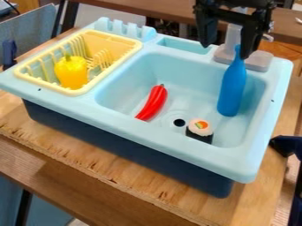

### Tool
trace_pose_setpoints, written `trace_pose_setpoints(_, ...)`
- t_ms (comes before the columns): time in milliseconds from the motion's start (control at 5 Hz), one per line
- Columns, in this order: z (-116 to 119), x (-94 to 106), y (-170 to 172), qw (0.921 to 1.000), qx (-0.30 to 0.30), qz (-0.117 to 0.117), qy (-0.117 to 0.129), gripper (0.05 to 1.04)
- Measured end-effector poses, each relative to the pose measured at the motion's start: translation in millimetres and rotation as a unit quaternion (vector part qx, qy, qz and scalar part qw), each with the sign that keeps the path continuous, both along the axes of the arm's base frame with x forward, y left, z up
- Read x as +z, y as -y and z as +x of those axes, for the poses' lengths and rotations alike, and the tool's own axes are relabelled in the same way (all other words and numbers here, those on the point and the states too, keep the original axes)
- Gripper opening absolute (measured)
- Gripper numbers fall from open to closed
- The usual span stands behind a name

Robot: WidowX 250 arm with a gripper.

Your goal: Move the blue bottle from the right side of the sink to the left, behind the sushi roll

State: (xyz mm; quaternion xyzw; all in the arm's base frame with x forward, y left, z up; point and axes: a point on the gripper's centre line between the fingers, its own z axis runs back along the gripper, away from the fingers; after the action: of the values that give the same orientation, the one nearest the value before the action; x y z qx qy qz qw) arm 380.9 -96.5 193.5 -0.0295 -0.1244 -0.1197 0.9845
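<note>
Black two-finger tool [226, 52] hangs spread wide near the slender blue bottle [232, 90] in the light-blue plastic sink [177, 148], which also holds one curved red chili pepper [154, 102].

Plywood surface [94, 160] has a rough, splintered near edge. Brown wooden tabletop [138, 7] spans far side. Blue-grey panel [29, 28] stands far left; black leg [24, 208] near left.

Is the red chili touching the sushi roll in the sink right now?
Apart. The camera view shows it: the drain hole and pale sink floor lie between the lower end of the chili and the sushi roll.
</note>
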Motion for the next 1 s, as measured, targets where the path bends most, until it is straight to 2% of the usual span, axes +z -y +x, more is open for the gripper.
trace_pose_setpoints(200,12,-6.8,3,0.9998,-0.002,-0.006,-0.021,0.999)
trace_pose_setpoints(400,22,-18.9,0,0.9992,0.008,-0.002,-0.039,0.999)
trace_pose_setpoints(800,28,-32.7,5,0.9978,0.005,-0.006,-0.066,0.965)
trace_pose_setpoints(1000,32,-37.4,6,0.9975,0.007,-0.008,-0.070,0.826)
